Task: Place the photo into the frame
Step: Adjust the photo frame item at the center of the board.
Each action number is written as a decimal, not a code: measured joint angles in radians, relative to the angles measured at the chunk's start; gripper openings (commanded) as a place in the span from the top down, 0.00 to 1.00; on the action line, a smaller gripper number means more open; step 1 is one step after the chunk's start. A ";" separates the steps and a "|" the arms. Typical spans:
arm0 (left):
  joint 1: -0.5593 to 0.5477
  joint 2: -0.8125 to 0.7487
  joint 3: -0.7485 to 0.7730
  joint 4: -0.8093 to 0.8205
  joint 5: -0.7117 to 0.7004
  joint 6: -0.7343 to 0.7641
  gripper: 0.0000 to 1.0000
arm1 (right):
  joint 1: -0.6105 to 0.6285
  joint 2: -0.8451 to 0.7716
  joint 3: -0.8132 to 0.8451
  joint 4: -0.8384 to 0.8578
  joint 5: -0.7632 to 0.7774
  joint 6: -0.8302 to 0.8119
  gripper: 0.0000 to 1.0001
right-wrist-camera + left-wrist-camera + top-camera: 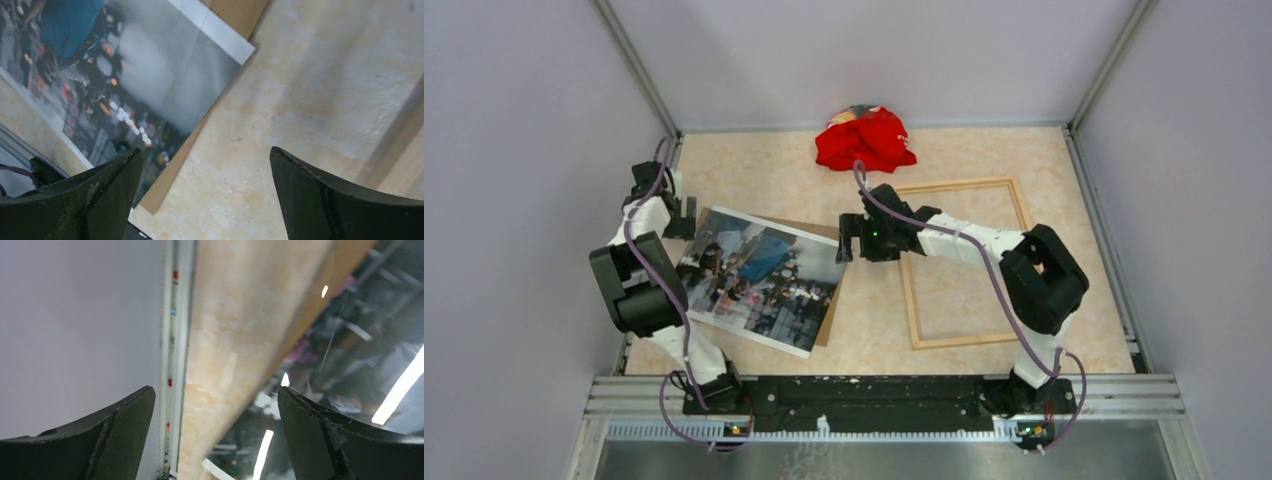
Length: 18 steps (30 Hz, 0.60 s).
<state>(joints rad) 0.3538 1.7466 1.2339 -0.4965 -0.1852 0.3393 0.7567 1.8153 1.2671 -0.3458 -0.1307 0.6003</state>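
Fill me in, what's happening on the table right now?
Nothing is held. The glossy colour photo of people lies on a plain brown backing board on the left side, outside the thin light-wood rectangular frame, which lies flat and empty on the right. The right gripper is open, above the table between photo and frame. The left gripper is open at the photo's far left corner. A crumpled red cloth sits at the back.

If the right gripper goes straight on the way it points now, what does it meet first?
Probably the bare table, just beside the board under the photo. The right gripper is open and holds nothing; depth is unclear.
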 measured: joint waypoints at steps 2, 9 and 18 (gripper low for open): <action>0.015 0.000 0.000 0.036 -0.027 0.000 0.02 | 0.023 0.008 -0.011 0.030 -0.006 0.032 0.05; 0.018 0.000 -0.053 0.160 -0.110 0.026 0.02 | 0.074 0.014 -0.118 0.132 -0.029 0.162 0.06; 0.037 -0.065 -0.124 0.076 -0.006 0.187 0.02 | 0.047 0.047 -0.012 0.074 -0.021 0.109 0.04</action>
<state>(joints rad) 0.3908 1.6814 1.1099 -0.4206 -0.1917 0.5259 0.8032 1.8618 1.2549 -0.2718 -0.1513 0.7094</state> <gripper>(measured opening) 0.986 0.947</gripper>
